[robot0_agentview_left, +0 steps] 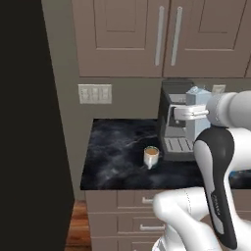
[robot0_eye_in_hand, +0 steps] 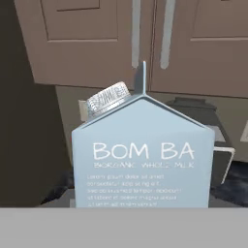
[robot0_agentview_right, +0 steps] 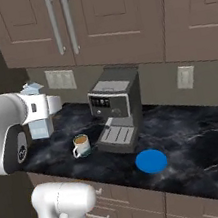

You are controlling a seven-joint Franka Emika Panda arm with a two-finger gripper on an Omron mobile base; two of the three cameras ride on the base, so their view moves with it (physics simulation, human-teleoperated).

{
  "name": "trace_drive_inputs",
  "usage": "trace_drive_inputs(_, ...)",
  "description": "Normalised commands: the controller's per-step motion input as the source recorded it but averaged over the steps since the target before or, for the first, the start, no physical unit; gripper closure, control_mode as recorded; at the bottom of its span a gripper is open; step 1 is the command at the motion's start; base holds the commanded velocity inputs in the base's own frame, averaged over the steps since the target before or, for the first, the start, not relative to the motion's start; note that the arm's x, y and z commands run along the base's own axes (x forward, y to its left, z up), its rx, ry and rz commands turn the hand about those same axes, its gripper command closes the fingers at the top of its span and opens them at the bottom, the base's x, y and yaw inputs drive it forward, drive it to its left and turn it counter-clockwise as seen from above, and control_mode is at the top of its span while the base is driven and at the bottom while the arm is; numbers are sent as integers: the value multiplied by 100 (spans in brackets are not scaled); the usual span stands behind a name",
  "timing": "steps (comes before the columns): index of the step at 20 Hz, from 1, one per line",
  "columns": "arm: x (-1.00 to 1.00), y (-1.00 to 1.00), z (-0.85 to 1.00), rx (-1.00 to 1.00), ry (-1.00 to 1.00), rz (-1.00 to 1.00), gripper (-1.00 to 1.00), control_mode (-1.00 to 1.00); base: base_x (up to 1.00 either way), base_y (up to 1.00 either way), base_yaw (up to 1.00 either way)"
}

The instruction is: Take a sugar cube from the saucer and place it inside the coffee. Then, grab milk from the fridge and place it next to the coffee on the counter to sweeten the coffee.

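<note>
While the gripper [robot0_agentview_right: 39, 109] carries the milk [robot0_agentview_right: 38, 118] upright in front of the counter [robot0_agentview_right: 197, 136], the coffee [robot0_agentview_right: 81, 145] waits nearby; next, lower the carton beside it.

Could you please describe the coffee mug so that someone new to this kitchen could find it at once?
Start at the black-and-grey coffee machine on the black marble counter. Just left of its drip tray stands the small white handled mug, holding tan-brown liquid. It is much shorter than the pale blue milk carton further left.
</note>
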Motion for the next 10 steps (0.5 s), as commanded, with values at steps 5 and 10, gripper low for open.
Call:
trace_drive_inputs(5,0,0,0,0,0,0,100,100,0,52,-52)
trace_drive_inputs(10,0,0,0,0,0,0,100,100,0,71,-44)
